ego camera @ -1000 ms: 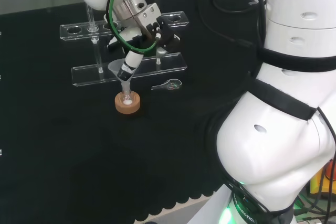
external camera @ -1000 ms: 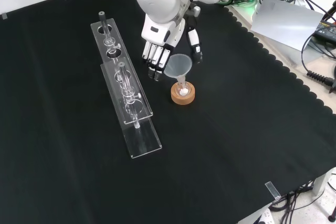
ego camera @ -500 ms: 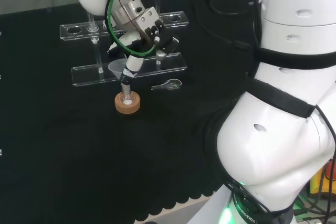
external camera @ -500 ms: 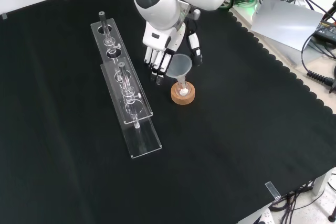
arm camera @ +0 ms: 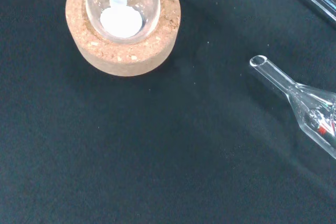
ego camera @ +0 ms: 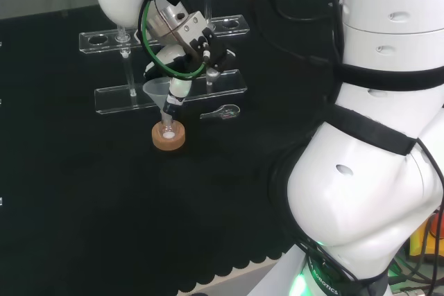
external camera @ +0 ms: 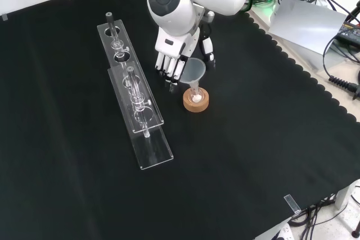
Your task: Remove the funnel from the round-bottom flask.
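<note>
Funnel sits w/ its stem down in the neck of the round-bottom flask, cone up, clear plastic. Flask rests in a cork ring on the black cloth; some white powder lies at the flask bottom, plain in wrist view.

Hand hangs just above and beside the funnel. In front view its fingers point down on the left of the cone, thumb on the upper right side, cone between them. Fingers look roughly straight, spread apart, not curled round the cone. Can't tell if any pad touches the rim. In head view a fingertip sits right by the funnel's rim, above the cork ring.

Two clear racks stand left of the flask in front view, parallel, w/ posts and some glass pieces in them; can't count those.

Small clear glass piece lies flat on the cloth, right of the cork ring in head view; wrist view shows it as a narrow tube widening to a bulb, apart from the ring.
</note>
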Controlling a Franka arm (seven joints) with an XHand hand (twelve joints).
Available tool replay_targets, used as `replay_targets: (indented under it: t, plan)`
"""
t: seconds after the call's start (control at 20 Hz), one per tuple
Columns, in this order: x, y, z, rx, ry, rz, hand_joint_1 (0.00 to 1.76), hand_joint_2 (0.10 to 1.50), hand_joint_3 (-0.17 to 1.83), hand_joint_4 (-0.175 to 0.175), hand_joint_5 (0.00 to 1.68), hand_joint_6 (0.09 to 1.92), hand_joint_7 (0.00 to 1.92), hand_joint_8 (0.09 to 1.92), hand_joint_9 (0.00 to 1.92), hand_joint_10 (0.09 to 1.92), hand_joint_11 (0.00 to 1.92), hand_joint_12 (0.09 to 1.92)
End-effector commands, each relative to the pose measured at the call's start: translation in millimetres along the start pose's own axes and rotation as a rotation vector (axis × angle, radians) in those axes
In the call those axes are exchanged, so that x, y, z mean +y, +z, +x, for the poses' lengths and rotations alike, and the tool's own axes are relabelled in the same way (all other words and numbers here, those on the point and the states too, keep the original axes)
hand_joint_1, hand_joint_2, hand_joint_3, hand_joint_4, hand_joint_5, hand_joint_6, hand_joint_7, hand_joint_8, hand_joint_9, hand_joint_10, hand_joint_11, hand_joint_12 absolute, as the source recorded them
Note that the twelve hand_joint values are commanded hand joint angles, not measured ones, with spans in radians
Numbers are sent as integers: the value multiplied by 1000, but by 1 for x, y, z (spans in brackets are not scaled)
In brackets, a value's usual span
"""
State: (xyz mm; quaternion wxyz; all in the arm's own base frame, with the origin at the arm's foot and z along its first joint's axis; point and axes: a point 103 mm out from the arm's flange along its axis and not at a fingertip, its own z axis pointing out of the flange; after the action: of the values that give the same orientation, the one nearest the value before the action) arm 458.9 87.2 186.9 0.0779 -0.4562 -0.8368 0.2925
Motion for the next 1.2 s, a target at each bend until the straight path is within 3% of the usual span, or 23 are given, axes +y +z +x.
replay_targets:
  t: [0.05,0.45,0.6,0.75,0.95,1.2]
  plan:
    - [0,-2,2,-13,-4,-17,669,801,195,-23,342,87,313,660,690,575,358,1335]
    - [-3,-8,4,-32,3,-62,718,769,303,-28,469,87,524,654,856,525,461,1286]
    - [-5,-11,5,-42,21,-86,763,755,364,-46,581,87,716,681,1029,501,651,1181]
    - [-7,-15,4,-56,27,-95,809,749,412,-58,686,211,821,691,1179,419,811,1066]
    - [-15,-25,2,-61,33,-124,833,735,457,-64,630,504,847,705,1263,329,872,1026]
    - [-26,-40,0,-69,38,-149,835,732,466,-65,613,571,842,709,1260,313,872,1022]
